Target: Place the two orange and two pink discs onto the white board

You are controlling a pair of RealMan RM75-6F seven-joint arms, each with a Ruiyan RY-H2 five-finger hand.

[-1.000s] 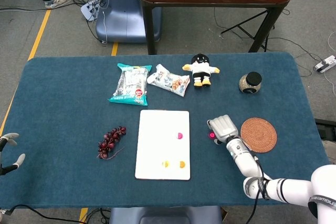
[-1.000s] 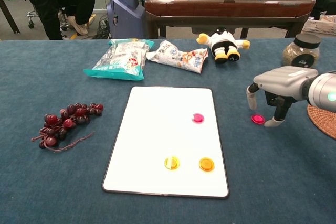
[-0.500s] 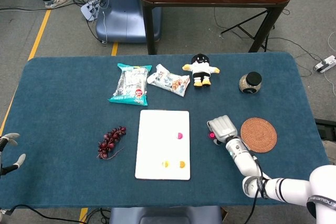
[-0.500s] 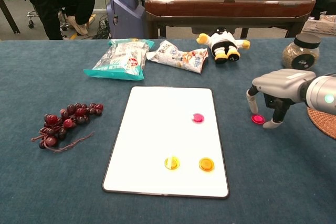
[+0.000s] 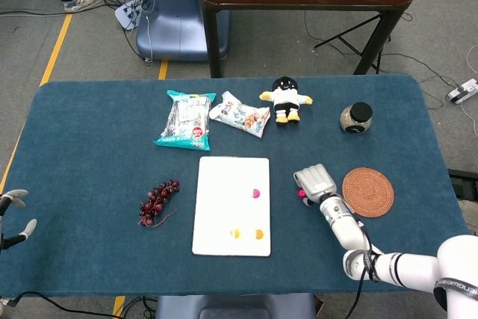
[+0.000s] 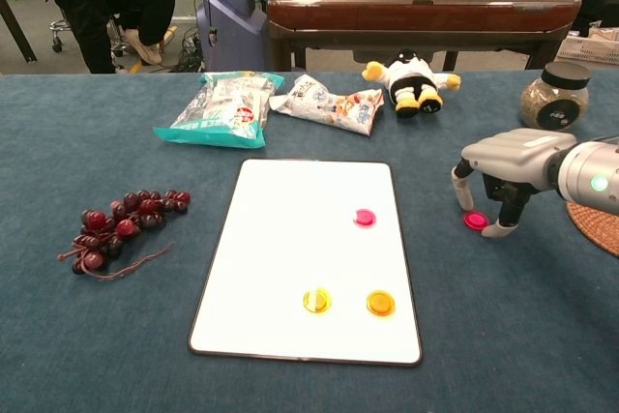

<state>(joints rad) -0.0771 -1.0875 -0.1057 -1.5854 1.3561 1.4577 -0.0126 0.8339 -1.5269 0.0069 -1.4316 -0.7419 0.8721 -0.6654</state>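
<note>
Right hand [image 6: 505,171] sat palm-down over the loose pink disc [image 6: 475,221], fingertips planted either side of it, though whether it actually gripped the disc I couldn't tell. The white board [image 6: 290,268] lay at its 9 o'clock, already carrying another pink disc [image 6: 364,217] and two orange discs [image 6: 348,302]. Left hand [image 5: 13,218] hung loose, holding nothing.

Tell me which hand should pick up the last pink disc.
Right. The right robot hand already stands over the pink disc on the cloth, fingers on either side of it. The left robot hand sits at the table's left edge, beyond the white board.
</note>
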